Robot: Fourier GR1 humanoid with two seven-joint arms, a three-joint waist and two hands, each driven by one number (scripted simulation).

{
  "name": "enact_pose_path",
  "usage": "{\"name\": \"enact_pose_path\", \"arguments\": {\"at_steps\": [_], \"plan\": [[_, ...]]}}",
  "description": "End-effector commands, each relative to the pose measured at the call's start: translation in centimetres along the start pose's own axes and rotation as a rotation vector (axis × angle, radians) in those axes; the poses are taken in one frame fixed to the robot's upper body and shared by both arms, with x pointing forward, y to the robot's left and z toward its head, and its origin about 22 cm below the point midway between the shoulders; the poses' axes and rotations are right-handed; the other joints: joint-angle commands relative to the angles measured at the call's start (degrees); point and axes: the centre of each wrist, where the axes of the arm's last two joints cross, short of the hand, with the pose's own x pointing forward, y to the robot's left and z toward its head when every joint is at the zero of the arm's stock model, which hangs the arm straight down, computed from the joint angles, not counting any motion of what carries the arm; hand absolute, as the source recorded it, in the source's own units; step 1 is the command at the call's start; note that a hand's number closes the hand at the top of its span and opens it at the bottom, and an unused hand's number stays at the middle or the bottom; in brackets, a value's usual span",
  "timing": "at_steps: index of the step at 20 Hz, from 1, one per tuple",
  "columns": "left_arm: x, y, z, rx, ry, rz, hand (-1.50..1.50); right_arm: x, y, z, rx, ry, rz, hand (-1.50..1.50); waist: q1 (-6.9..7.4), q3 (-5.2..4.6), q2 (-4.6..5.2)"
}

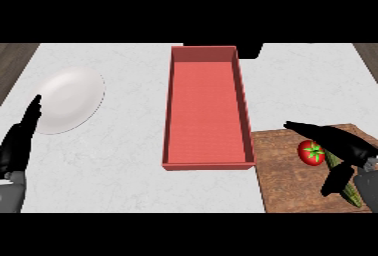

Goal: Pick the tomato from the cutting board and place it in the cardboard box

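On white counter (133, 165): red box (205, 107), cutting board (291, 175).

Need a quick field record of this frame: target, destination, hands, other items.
target: tomato, on the cutting board, not lifted
destination: red box, open top, nothing visible inside, left of the board
right hand: open, fingers above and just right of the tomato, thumb lower
left hand: open, resting at the left edge
other: white plate, far left; green vegetable on the board, partly hidden
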Motion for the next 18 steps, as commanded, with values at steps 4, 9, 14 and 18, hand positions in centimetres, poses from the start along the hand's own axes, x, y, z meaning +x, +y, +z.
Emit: {"name": "enact_pose_path", "arguments": {"at_steps": [4, 9, 14, 18], "plan": [[0.0, 2.0, -0.6, 0.018, -0.005, -0.018, 0.00, 0.0, 1.4, -1.5, -0.158, 0.003, 0.101, 1.50, -0.02, 0.03, 0.07], [-1.3, -0.3, 0.8, -0.004, -0.004, -0.006, 0.00, -1.0, 2.1, -1.3, -0.264, 0.026, 0.132, 1.50, -0.10, 0.01, 0.00], [0.5, -0.1, 0.1, -0.018, -0.036, 0.002, 0.00, 0.0, -4.9, -4.2, -0.226, -0.179, 0.268, 1.50, 2.53, 0.11, 0.71], [2.2, -2.0, -0.5, -0.061, -0.075, 0.006, 0.00, -1.0, -10.5, -2.4, -0.214, -0.337, 0.351, 1.50, 5.68, 0.34, 2.20]]}}
